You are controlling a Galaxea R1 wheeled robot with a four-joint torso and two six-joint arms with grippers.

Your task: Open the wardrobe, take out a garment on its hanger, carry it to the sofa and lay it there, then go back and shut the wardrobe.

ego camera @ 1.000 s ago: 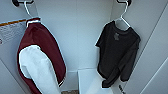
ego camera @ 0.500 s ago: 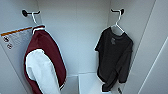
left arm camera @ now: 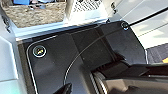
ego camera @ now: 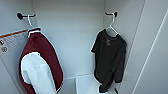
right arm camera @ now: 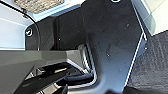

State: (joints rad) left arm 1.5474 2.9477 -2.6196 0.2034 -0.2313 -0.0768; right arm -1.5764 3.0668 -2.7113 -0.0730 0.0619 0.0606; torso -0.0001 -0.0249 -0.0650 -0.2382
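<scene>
Already the wardrobe [ego camera: 75,37] stands open, its plain white interior facing the head camera, so by my judgement the opening step is done and the taking-out step is in hand. The black garment [ego camera: 110,60] hangs on its thin white hanger [ego camera: 111,27], whose hook is caught over a black hook [ego camera: 111,13] high on the right-hand inner wall; its hem droops just above a white shelf [ego camera: 85,83] low in the cabinet. Across the interior, well apart from it, a maroon jacket with white sleeves [ego camera: 40,65] hangs on a like white hanger from another black hook [ego camera: 23,16] on the left wall, and that one should be left alone. Neither claw has reached the garment: the wrist views give dark robot plating, pale panels and a patch of speckled floor, and I cannot tell whether either claw is apart or together. The next move, as I judge it, calls for raising an arm to the hanger near its hook and lifting it up and off.
</scene>
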